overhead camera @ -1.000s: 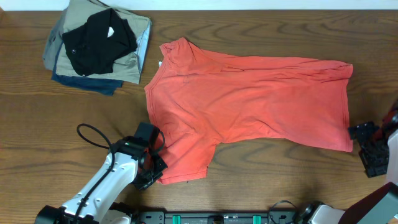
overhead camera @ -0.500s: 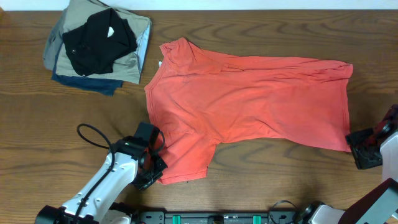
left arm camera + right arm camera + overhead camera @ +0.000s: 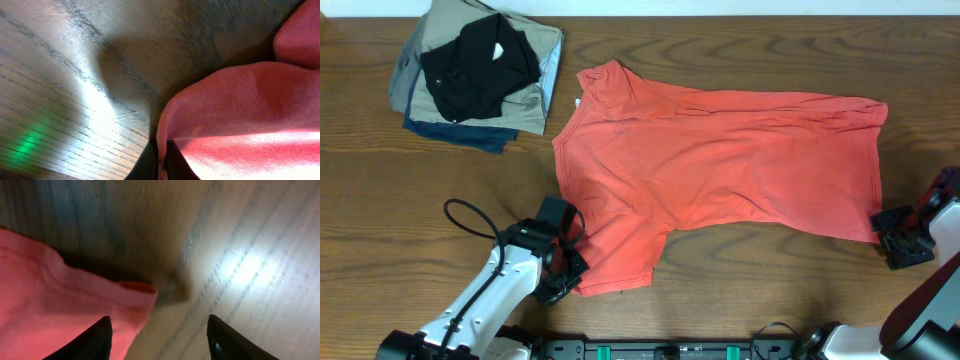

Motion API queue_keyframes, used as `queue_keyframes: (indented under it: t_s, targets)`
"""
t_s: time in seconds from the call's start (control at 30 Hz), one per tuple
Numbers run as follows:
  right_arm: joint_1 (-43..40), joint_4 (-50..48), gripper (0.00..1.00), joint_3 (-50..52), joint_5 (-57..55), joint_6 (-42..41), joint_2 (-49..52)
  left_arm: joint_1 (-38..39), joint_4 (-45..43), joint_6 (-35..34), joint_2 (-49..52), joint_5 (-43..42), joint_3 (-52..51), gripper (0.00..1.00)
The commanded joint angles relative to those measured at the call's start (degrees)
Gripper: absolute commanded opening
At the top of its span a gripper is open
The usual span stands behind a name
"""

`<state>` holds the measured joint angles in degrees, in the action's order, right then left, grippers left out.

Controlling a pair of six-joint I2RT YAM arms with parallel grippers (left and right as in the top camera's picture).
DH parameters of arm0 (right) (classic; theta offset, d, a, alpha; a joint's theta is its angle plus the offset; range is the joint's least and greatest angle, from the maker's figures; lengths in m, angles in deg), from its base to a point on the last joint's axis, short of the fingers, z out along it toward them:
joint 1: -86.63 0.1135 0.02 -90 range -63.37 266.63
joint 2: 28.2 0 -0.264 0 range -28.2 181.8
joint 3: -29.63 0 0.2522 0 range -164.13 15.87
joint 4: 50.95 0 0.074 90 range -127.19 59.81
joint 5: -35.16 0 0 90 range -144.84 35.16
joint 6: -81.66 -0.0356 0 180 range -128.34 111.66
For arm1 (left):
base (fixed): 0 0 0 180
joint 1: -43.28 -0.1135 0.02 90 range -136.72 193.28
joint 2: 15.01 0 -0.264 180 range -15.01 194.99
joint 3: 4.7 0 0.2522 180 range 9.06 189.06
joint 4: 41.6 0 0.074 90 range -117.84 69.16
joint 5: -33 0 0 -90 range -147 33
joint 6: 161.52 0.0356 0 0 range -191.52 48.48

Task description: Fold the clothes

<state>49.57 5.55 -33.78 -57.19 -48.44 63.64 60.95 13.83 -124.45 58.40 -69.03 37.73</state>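
The coral-red T-shirt [image 3: 720, 160] lies spread flat across the middle of the table, lettering side down, neck to the left. My left gripper [image 3: 570, 275] is shut on the edge of the near sleeve; in the left wrist view the red cloth [image 3: 240, 115] is pinched between the two dark fingers [image 3: 161, 162]. My right gripper [image 3: 892, 238] is open at the shirt's near right hem corner. In the right wrist view the corner of the cloth [image 3: 60, 295] lies between the spread fingers [image 3: 159, 335], close to the left one.
A stack of folded garments [image 3: 480, 75], black on top of khaki, light blue and navy, sits at the far left corner. Bare wood table [image 3: 770, 290] runs along the near edge. A black cable [image 3: 470, 215] loops beside the left arm.
My right gripper has moved left toward the shirt's near right hem corner and now reaches it. The left gripper and the shirt have not moved.
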Motion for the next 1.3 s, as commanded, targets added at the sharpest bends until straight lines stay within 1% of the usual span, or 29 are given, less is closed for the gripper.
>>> queue_keyframes:
  t_s: [0.0,0.27,0.43,0.47,0.57,0.77,0.83,0.9,1.07,1.27]
  targets:
    - [-0.4,-0.7,0.59,0.3,-0.2,0.1,1.7,-0.3,-0.2,-0.3,0.4,0.9,-1.5,0.06]
    - [-0.4,-1.9,0.58,0.3,-0.2,0.1,5.0,-0.3,-0.2,-0.3,0.4,0.9,-1.5,0.06]
    - [-0.4,-2.5,0.50,0.3,-0.2,0.4,5.3,-0.3,0.2,-0.3,0.4,0.9,-1.5,0.06]
    - [-0.4,-2.7,0.44,0.3,-0.2,0.6,5.3,-0.3,0.2,-0.3,0.4,0.9,-1.5,0.06]
    - [-0.4,-2.8,0.37,0.3,-0.2,0.6,5.3,-0.3,0.2,-0.3,0.4,0.9,-1.5,0.06]
    - [-0.4,-2.4,0.11,0.3,-0.2,0.5,5.3,-0.3,0.5,0.2,0.4,-0.4,-1.5,0.06]
    - [-0.4,-1.7,0.05,0.3,-0.2,0.5,5.3,-0.3,0.8,0.9,0.2,-1.7,-1.2,0.06]
    - [-0.4,-1.0,0.02,0.2,-0.2,0.5,5.3,-0.3,2.4,1.0,-0.3,-2.6,-0.4,0.06]
    - [-0.8,3.0,0.01,-1.9,2.5,0.2,5.3,-0.3,9.1,1.0,-4.3,-3.0,2.4,0.06]
    - [-1.5,10.6,0.01,-6.8,2.1,0.3,5.2,-0.3,17.7,1.9,-14.2,-3.0,6.1,0.06]
